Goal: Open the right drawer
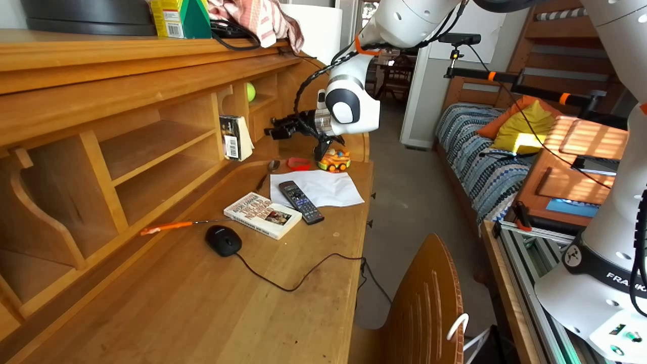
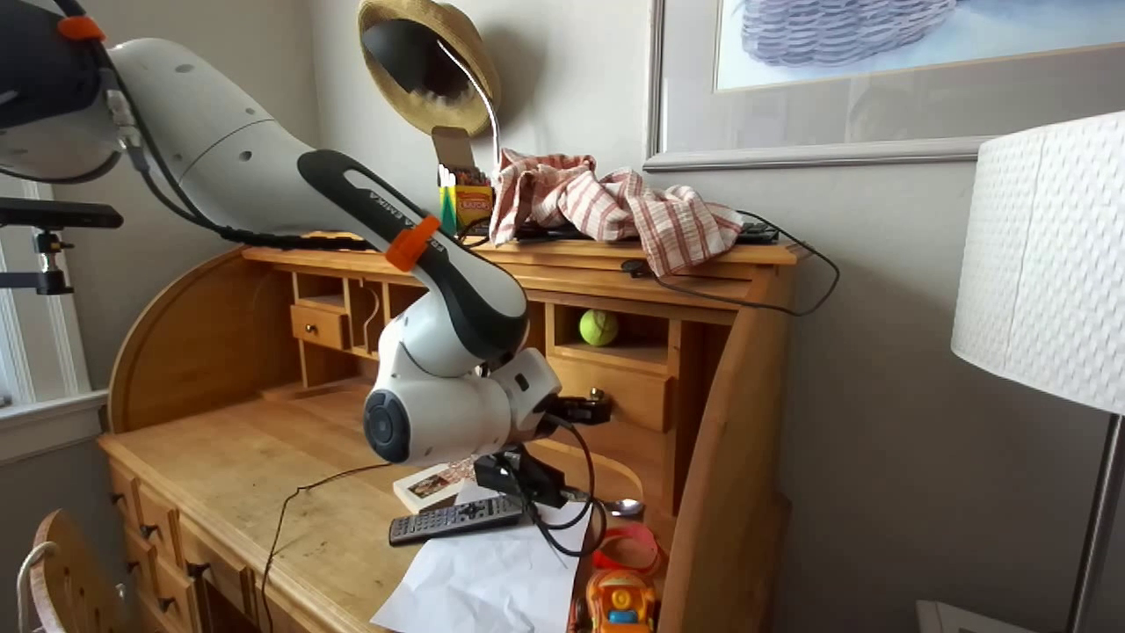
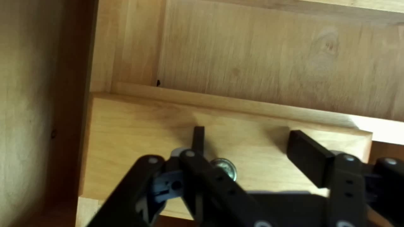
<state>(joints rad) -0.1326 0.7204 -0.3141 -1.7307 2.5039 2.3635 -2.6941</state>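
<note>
The right drawer (image 2: 646, 396) is a plain pale wooden front in the desk's upper shelves, and it looks shut. In the wrist view the drawer (image 3: 139, 148) fills the lower half. Its round metal knob (image 3: 229, 167) shows there, partly hidden behind the left finger; the knob (image 2: 597, 396) also shows beside a finger in an exterior view. My gripper (image 3: 247, 142) is open in front of the drawer, with the knob nearer the left finger and nothing held. The gripper (image 1: 294, 143) also shows from the side, over the desk's far end.
A tennis ball (image 2: 598, 327) sits in the compartment above the drawer. The desk's side panel (image 2: 734, 448) stands close by. A book (image 1: 236, 137) stands against the shelves. Below lie a toy car (image 1: 334, 160), a red ring (image 1: 298, 164), paper (image 1: 328, 188) and a remote (image 1: 301, 202).
</note>
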